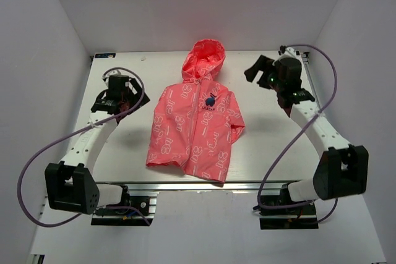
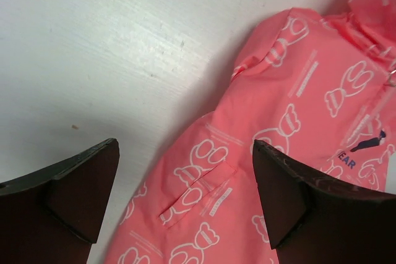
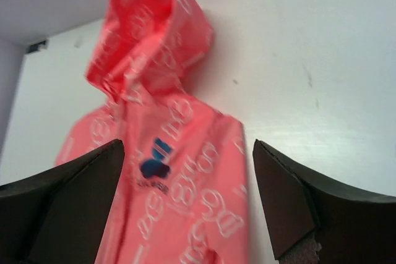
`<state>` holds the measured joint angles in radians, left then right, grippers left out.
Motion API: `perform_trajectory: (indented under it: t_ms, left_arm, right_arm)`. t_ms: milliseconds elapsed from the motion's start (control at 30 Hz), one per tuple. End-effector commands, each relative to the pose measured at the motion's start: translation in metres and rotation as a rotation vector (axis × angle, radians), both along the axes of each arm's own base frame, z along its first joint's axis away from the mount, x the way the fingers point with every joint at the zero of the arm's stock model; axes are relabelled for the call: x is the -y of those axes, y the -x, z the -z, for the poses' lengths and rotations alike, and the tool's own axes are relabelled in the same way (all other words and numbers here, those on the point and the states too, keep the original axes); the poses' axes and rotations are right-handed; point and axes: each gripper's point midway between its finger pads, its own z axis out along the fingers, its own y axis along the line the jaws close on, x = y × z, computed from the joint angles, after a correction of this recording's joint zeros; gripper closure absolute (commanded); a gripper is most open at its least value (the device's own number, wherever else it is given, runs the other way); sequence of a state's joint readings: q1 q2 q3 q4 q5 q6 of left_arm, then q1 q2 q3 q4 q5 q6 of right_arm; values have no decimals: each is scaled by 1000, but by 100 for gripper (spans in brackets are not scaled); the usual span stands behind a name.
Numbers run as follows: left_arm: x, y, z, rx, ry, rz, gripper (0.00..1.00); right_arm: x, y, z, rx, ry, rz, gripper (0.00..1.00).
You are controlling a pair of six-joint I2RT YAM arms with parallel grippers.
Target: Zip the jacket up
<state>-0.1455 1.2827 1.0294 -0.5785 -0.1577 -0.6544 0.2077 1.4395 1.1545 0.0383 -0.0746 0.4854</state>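
You had the jacket (image 1: 197,122) lying flat and face up near the middle of the worktop (image 1: 124,153). Its hood (image 1: 204,57) pointed to the far edge and its hem (image 1: 185,168) to the near edge. The two front panels met along the centre line from collar to hem. You could not tell from these views how far the zipper (image 1: 199,115) was closed. The dark-blue emblem (image 3: 154,159) sat on the chest, just beside the centre line. The sleeve (image 1: 235,129) on the right arm's side was folded in at the cuff. The other sleeve (image 1: 158,129) lay straight along the body. A slanted pocket (image 2: 195,193) showed low on the front panel in the left wrist view.

Your left hand (image 2: 185,171) had its fingers (image 2: 74,190) spread wide and held nothing. In the top view it stood left of the jacket, apart from the fabric, level with the shoulder. Its camera looked across bare worktop onto the near sleeve and front panel.

Your right hand (image 3: 187,171) was also spread wide and held nothing. In the top view it stood right of the hood, well apart from the fabric, towards the far right corner. Its camera faced the hood and the chest; that picture was slightly blurred.

A purple cable (image 1: 37,165) looped from each arm to its base.
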Motion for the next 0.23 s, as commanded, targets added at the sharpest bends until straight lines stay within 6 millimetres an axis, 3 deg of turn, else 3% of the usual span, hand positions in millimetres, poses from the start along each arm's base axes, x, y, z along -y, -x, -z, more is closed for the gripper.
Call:
perform_trajectory:
  t_ms: [0,200]
  left_arm:
    - [-10,-15,-59,183,-42,-3,2]
    - [-15,-13,-66,241,-27,5,2]
  right_arm:
    - [32,34,51,-116,150,102,11]
    - [43,63,52,-70,172,114,10]
